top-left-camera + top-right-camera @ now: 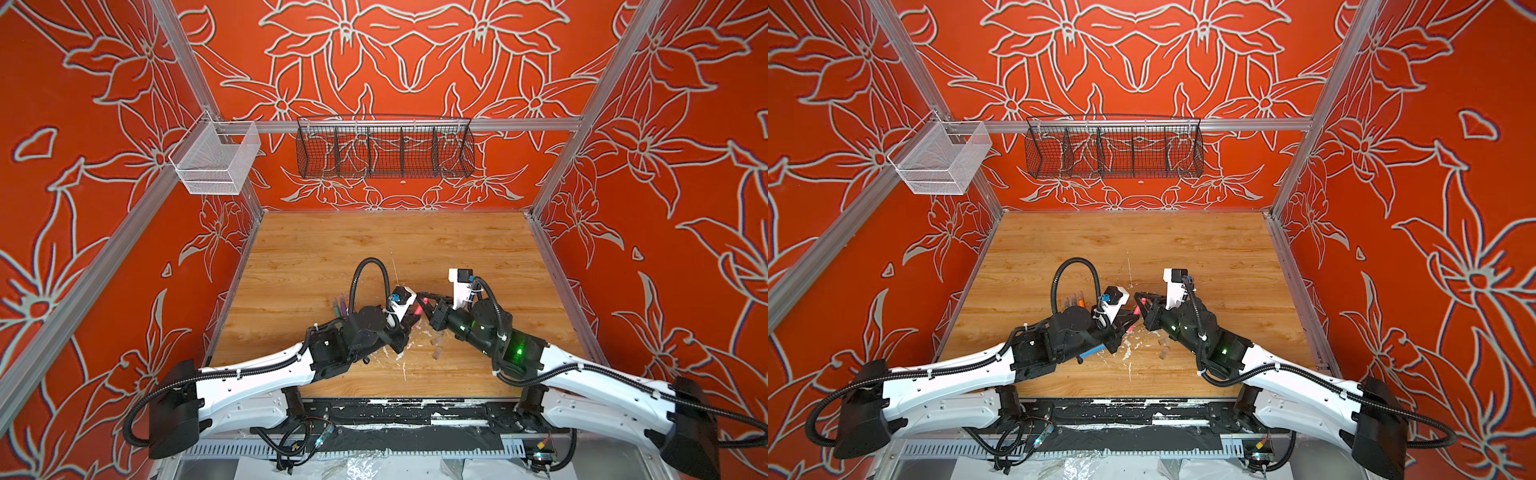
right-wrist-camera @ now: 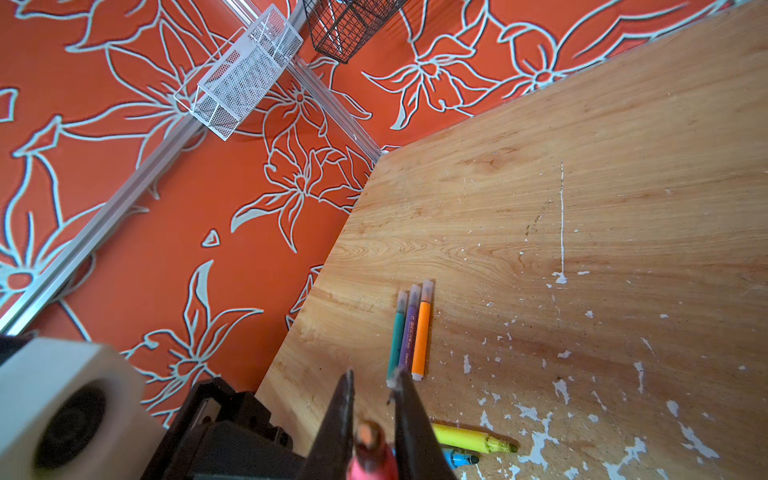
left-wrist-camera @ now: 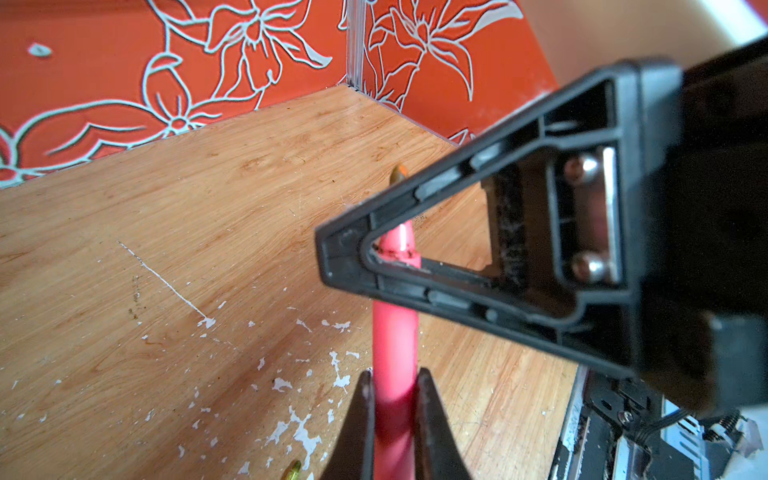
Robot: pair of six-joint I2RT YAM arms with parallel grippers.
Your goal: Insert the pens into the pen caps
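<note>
I see my left gripper and right gripper both pinching the pink pen over the chipped wooden table inside red flower walls.

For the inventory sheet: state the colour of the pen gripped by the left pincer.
The pen is pink; the left wrist view shows it best.

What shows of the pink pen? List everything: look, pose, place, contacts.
The pink pen is a slim, smooth, glossy plastic barrel that narrows to a tapered front end; no cap can be made out on it. It is held off the wooden table, bridging the two grippers near the table's middle. The left gripper pinches its barrel, and the right gripper is closed round the tapered end, where a dull orange-brown nib shows.
</note>
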